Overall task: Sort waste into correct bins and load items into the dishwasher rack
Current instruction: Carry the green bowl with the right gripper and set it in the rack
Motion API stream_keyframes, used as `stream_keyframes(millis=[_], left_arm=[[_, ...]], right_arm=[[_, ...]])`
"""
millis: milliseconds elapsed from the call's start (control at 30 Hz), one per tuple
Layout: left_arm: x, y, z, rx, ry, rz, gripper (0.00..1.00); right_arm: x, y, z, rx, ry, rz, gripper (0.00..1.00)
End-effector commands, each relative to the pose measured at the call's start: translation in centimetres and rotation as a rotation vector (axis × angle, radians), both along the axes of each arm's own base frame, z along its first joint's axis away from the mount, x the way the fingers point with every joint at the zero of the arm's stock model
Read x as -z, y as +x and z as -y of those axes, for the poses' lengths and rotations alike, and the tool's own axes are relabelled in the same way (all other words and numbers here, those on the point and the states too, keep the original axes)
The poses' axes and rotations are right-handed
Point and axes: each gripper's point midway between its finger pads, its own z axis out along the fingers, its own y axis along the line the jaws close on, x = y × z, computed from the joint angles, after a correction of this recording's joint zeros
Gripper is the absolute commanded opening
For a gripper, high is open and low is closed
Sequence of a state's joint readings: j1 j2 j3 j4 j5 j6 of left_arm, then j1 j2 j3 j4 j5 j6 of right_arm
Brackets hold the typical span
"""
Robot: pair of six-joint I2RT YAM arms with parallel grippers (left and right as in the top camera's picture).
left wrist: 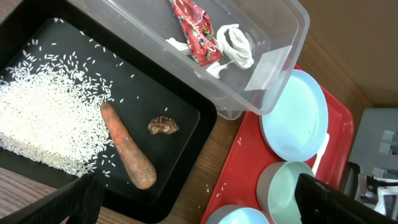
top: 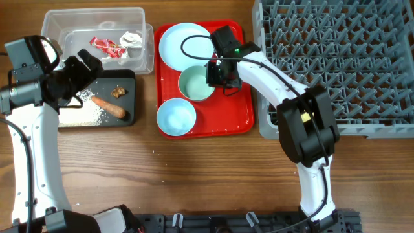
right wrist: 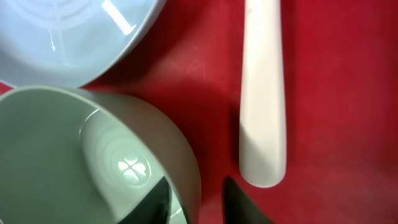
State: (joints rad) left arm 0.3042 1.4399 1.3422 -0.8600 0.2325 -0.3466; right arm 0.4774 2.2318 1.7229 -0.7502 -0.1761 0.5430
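Overhead: left end effector [top: 87, 65] over black tray [top: 129, 97]; right end effector [top: 223, 76] at green bowl [top: 194, 84] on red tray [top: 239, 111]; rack [top: 336, 58] far right.
Left wrist: fingers [left wrist: 68, 202] spread, empty; carrot [left wrist: 127, 146] and rice [left wrist: 43, 124] in black tray.
Right wrist: fingers [right wrist: 242, 202] apart, astride green bowl rim; spoon [right wrist: 264, 93] just right.

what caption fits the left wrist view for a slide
Sorted waste: rice, carrot stick and brown chunk in the black tray, wrapper and tissue in the clear tub
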Motion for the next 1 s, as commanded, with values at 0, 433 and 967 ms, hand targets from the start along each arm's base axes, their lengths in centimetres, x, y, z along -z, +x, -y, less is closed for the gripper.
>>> stream_keyframes(millis=[0, 433, 967], left_arm=[[-0.3, 0.1, -0.2, -0.005, 0.001, 0.009, 1.0], [-0.3, 0.1, -0.2, -0.005, 0.001, 0.009, 1.0], [-0.3, 0.1, -0.2, -0.005, 0.0, 0.008, 1.0]], right_arm=[[0.7, -0.2, -0.5, -0.002, 0.006, -0.012, 0.07], [-23.3, 5.6, 15.5, 0.338, -0.423, 0.596, 0.04], [-24.5, 17.2, 26.6, 0.395, -1.349, 0.876, 0.04]])
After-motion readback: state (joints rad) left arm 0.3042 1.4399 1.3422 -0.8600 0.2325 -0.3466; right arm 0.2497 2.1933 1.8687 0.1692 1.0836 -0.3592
